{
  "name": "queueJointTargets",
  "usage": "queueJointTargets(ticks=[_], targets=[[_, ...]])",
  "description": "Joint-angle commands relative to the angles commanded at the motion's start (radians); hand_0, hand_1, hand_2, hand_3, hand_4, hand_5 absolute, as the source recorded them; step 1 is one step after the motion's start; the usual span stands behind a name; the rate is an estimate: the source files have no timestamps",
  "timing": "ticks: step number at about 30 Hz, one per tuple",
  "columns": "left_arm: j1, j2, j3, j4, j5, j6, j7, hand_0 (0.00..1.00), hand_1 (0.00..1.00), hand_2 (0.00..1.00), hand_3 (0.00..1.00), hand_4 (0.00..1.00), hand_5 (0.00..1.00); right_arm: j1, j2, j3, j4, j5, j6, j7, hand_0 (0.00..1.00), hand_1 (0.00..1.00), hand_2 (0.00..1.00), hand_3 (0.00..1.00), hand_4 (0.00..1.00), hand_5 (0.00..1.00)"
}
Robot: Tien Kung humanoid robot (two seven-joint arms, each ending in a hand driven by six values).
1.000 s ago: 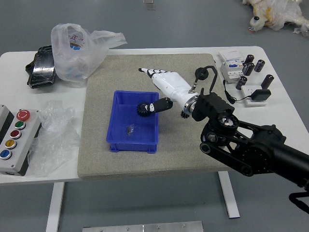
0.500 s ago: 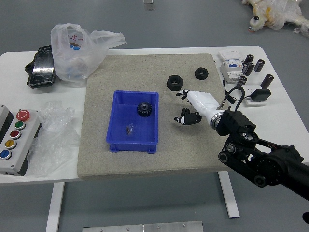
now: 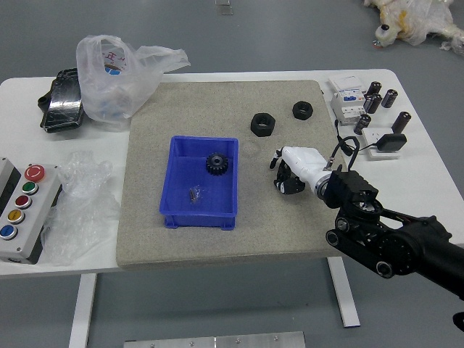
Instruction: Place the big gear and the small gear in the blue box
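The white table (image 3: 22, 116) bears a grey-beige mat (image 3: 174, 109), and my right arm (image 3: 395, 250) reaches over its near right corner. Leftward stands a bulging clear plastic bag (image 3: 119, 76), its lower part lapping the mat's far left corner; nearer me lie crumpled clear film (image 3: 80, 210) and a panel with coloured buttons (image 3: 38, 217). The blue box (image 3: 199, 219) sits on the mat, left of my right hand (image 3: 303, 164), its near wall between me and the inside. A black packet (image 3: 64, 101) lies beside the bag. At far right are white devices (image 3: 348, 94) with a cable, and short black cylinders (image 3: 402, 122). Two black rings sit on the mat beyond my hand: the hexagonal one (image 3: 262, 125) closer, the rounder one (image 3: 302, 110) farther off. The big gear (image 3: 217, 164) is inside the box, toward its far right corner, with a small grey part (image 3: 195, 193) nearer me. The small gear I can't pick out from the black of my low-held hand, nor can I tell whether I grip it.

The mat's right edge runs beneath my wrist. A strip of bare mat separates my hand from the box's right wall, whose raised rim borders the open top.
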Motion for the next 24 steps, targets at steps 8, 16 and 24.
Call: queueJointTargets(ticks=[8,16,24], targets=[[-0.001,-0.001,0.001,0.0,-0.002,0.001,-0.004,0.707,0.552,0.542,0.717,0.713,0.432,0.003,-0.014,-0.002,0.0,-0.005,-0.01,0.003,0.407,0.398,0.359,0.426,0.002,0.002],[-0.001,-0.001,0.001,0.0,-0.003,0.002,-0.004,0.707,0.552,0.542,0.72,0.716,0.436,0.039,-0.023,0.005,0.045,-0.031,-0.033,0.013,0.409,0.398,0.353,0.418,0.002,0.002],[0.001,0.001,-0.005,-0.001,0.006,0.0,0.0,0.707,0.552,0.542,0.719,0.714,0.436,0.155,0.04,-0.071,0.116,-0.042,-0.049,0.016,0.412,0.415,0.349,0.415,0.002,0.002]])
